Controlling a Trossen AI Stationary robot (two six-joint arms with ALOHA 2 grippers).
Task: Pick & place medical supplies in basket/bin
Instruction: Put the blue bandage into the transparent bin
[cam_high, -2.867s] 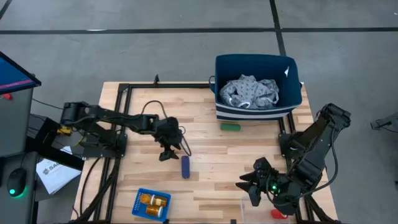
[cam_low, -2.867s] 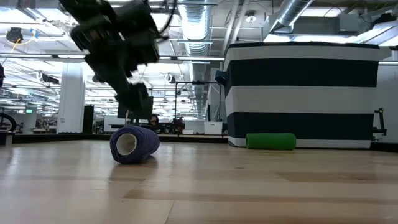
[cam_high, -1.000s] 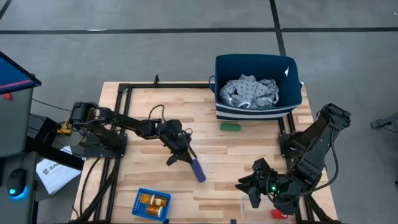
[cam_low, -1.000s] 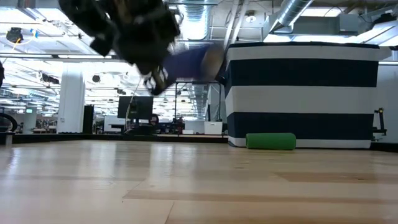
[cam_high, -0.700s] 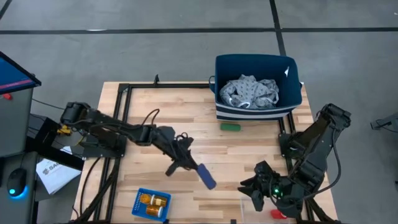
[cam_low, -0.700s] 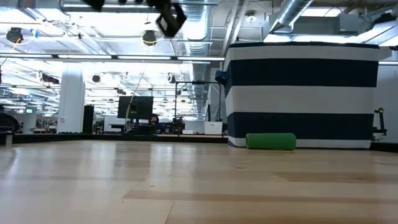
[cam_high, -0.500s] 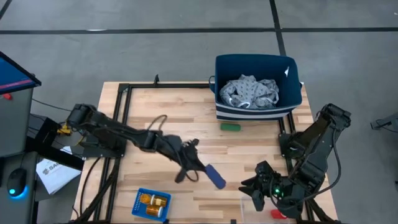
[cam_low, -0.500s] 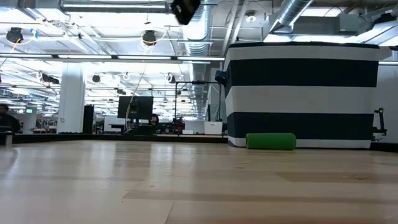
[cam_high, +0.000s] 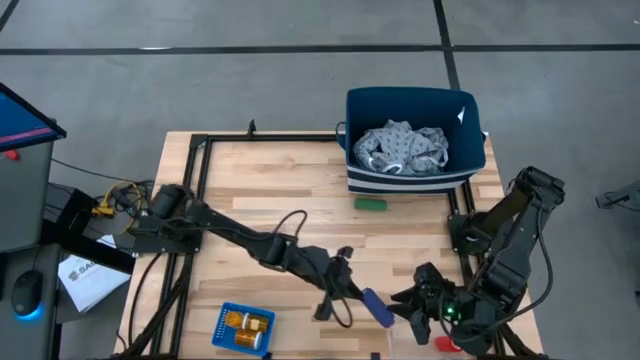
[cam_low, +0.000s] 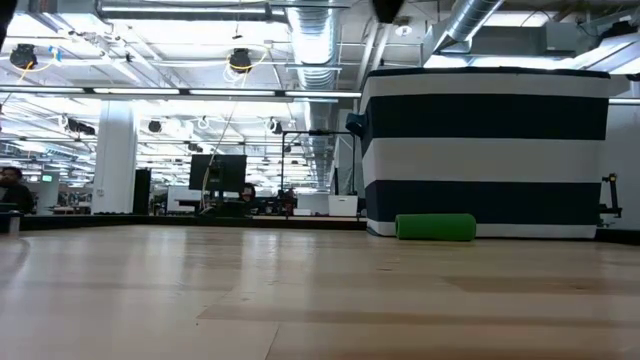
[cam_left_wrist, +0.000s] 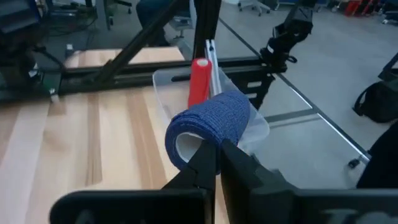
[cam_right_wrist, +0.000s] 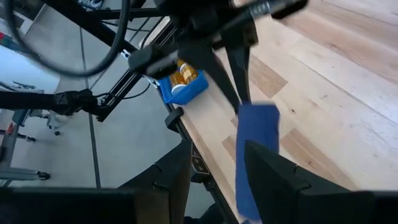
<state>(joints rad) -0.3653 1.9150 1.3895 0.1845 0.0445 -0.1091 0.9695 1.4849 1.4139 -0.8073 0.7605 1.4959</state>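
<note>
Looking down from the high view: my left arm is stretched far across the table, left gripper (cam_high: 352, 292) clenched on the blue roll (cam_high: 377, 308), held above the near edge right by the right gripper (cam_high: 420, 305). I read it as a handover to the right gripper; the tray at that corner is barely visible here. Cloth (cam_high: 403, 148) is already in the navy bin (cam_high: 358, 110), green roll (cam_high: 371, 204) lies on the wood just in front of it, not yet picked. Blue basket (cam_high: 243, 328) holds the pill bottles (cam_high: 250, 323). Red roll (cam_high: 447, 345) shows beside the right arm

Low view: only the green roll (cam_low: 436, 227) against the striped bin (cam_low: 490, 150); both grippers are lifted clear of the tabletop, so nothing is dragging

Left wrist view: fingers (cam_left_wrist: 205, 165) pinch the blue roll (cam_left_wrist: 208, 126) by its wall, hollow end facing the camera. Clear tray (cam_left_wrist: 168, 84) sits just ahead with the red roll (cam_left_wrist: 199, 81) in it

Right wrist view: right fingers (cam_right_wrist: 277, 177) stand apart with nothing between them, waiting; blue roll (cam_right_wrist: 255, 155) hangs in front, basket (cam_right_wrist: 183, 84) beyond
</note>
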